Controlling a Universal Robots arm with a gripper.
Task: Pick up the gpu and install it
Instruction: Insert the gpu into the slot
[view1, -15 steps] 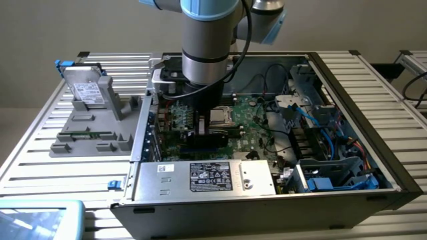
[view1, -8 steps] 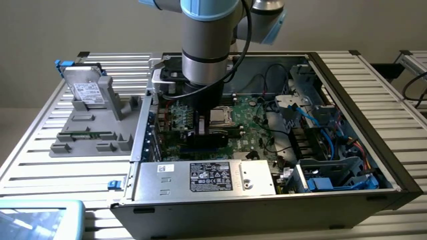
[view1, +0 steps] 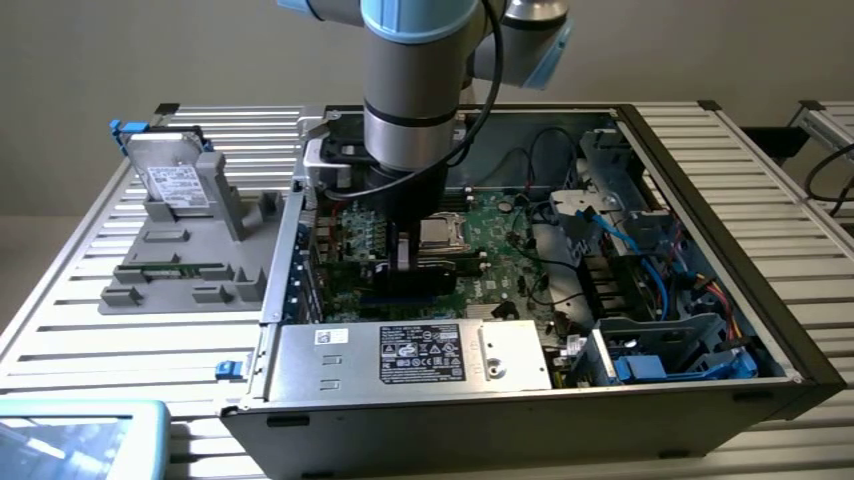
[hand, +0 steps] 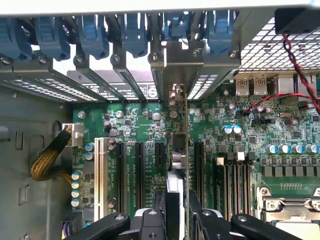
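- Jaws nearest the lens, narrow, clamped on the gpu (hand: 186, 165). The card is held edge-on and upright between them.
- gpu runs straight ahead of the jaws over the motherboard (hand: 145, 122), among the black expansion slots (hand: 138, 172). Cannot tell whether it is seated.
- Its silver bracket (hand: 181, 65) sits at the end far from the jaws, against the rear slot row by the blue latches (hand: 95, 37).
- One side of the jaws: white slot (hand: 98, 172), yellow braided cable (hand: 47, 160). Other side: memory slots (hand: 235, 180), processor socket (hand: 292, 210).
- Exterior view: arm (view1: 414, 120) reaches down into the open computer case (view1: 727, 235), with the power supply (view1: 414, 355) near the jaws.
- Well apart from the jaws, on the exterior view's left: grey holder (view1: 187, 270) on the slatted desk (view1: 67, 330), hard drive (view1: 174, 185) standing in it.
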